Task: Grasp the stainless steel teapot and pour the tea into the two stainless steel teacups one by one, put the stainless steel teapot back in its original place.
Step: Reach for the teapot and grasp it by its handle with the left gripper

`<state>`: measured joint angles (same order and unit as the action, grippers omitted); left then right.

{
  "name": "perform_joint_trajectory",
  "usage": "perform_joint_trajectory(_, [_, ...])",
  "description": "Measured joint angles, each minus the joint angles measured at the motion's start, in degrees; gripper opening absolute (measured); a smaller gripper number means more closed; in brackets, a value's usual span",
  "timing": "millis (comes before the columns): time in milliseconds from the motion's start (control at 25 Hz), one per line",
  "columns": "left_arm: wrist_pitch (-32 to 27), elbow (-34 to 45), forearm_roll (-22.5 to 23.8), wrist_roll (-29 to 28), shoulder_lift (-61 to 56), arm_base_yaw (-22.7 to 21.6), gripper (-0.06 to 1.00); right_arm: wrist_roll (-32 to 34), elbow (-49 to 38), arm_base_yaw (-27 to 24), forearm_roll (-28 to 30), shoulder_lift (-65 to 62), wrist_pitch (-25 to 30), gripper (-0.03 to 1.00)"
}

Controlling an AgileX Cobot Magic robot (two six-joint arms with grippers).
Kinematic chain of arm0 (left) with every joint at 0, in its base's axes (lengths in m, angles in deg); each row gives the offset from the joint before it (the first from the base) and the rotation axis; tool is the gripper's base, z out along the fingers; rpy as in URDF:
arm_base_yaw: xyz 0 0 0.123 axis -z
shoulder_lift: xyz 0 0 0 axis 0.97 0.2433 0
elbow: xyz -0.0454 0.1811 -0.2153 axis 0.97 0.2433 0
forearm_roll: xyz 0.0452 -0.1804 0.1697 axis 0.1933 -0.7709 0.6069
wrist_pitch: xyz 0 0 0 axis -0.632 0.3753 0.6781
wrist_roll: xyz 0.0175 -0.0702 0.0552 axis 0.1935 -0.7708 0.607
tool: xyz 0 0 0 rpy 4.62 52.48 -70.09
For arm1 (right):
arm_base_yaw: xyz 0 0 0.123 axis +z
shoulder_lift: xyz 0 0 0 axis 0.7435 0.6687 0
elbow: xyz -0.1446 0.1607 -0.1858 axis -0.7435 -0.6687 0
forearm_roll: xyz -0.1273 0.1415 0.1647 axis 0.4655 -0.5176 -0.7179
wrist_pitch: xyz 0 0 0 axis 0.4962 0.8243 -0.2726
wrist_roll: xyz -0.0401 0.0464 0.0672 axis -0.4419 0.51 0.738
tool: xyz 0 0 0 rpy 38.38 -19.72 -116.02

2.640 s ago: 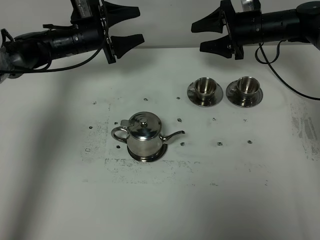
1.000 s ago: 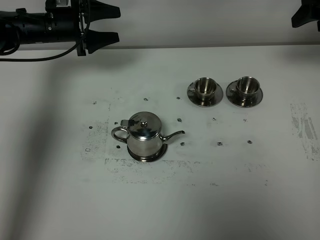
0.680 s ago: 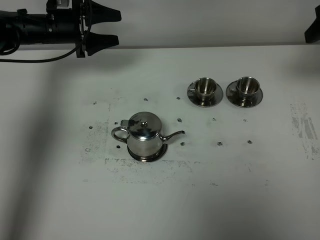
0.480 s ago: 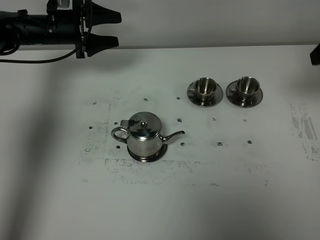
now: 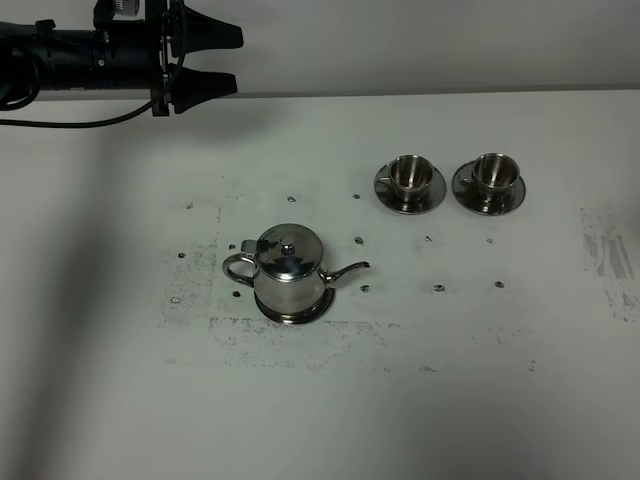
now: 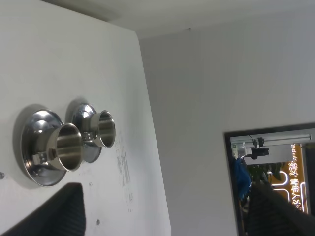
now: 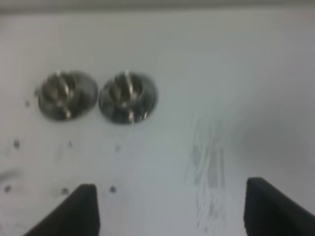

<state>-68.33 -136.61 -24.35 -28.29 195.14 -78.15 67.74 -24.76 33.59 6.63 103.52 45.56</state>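
Observation:
The stainless steel teapot (image 5: 288,268) stands lid on, on its wide saucer, the original place (image 5: 292,314), left of the table's middle, spout pointing right. The tea is hidden. The two stainless steel teacups (image 5: 409,175) (image 5: 493,172) sit on saucers at the back right, and also show in the left wrist view (image 6: 66,151) (image 6: 101,130) and blurred in the right wrist view (image 7: 64,93) (image 7: 128,96). My left gripper (image 5: 234,60) hangs open at the far back left, well away from the teapot. My right gripper (image 7: 171,184) is open, out of the exterior view.
The white table (image 5: 450,380) carries dark specks and scuff marks around the teapot and at the right edge. A pale wall (image 5: 400,40) runs behind the table's far edge.
The right arm has drawn back to the right and left the exterior view. The left arm has barely moved. Teapot and cups stand as before.

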Motion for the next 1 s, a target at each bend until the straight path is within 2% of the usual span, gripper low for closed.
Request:
perform_joint_trajectory(320, [0.0,0.0,0.1,0.8,0.0,0.0,0.65,0.5,-16.6,0.0,2.5,-19.7,-4.9,0.59])
perform_joint_trajectory(440, [-0.1,0.0,2.8,1.2,-0.3,0.0,0.65,0.5,-21.3,0.0,2.5,-26.9,-5.4,0.59])
perform_joint_trajectory(520, [-0.1,0.0,5.1,1.3,-0.9,0.0,0.65,0.5,-23.9,0.0,2.6,-31.1,-5.4,0.59])
perform_joint_trajectory(760, [-0.1,0.0,5.1,1.5,-4.0,-0.3,0.65,0.5,-29.2,0.0,2.7,-38.6,-1.0,0.59])
perform_joint_trajectory(1000, [-0.1,0.0,6.1,1.5,-6.9,-2.5,0.65,0.7,-29.3,0.0,2.8,-40.6,0.6,0.59])
